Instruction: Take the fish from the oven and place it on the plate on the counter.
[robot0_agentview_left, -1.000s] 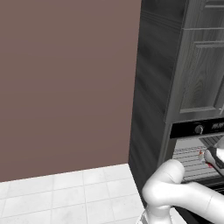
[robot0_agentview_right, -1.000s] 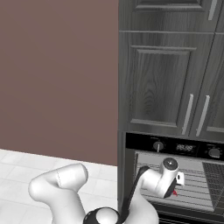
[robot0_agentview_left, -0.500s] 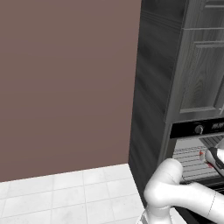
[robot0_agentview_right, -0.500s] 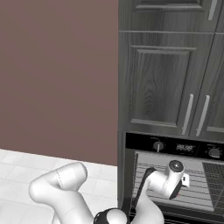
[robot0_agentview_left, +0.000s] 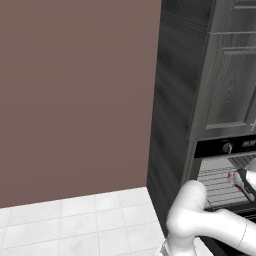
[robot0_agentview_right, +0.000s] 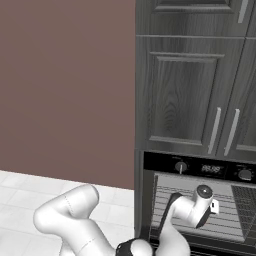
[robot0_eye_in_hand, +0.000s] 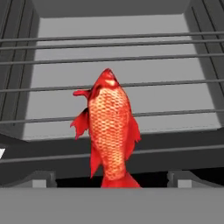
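Inside the oven (robot0_agentview_right: 200, 200), the fish (robot0_eye_in_hand: 109, 131) lies on the wire rack (robot0_eye_in_hand: 131, 83), between the fingertips (robot0_eye_in_hand: 41, 178) of the wide-open gripper (robot0_eye_in_hand: 112, 180). Nothing is gripped yet. Grasping, withdrawal from the oven, and placement on the plate remain.

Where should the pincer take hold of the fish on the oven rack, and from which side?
Grip the fish across its scaled mid-body, its widest part, not the thin fins or tail. It lies lengthwise on the wire rack, tail toward the open pincer, so probably come straight in along it, one finger on each flank.
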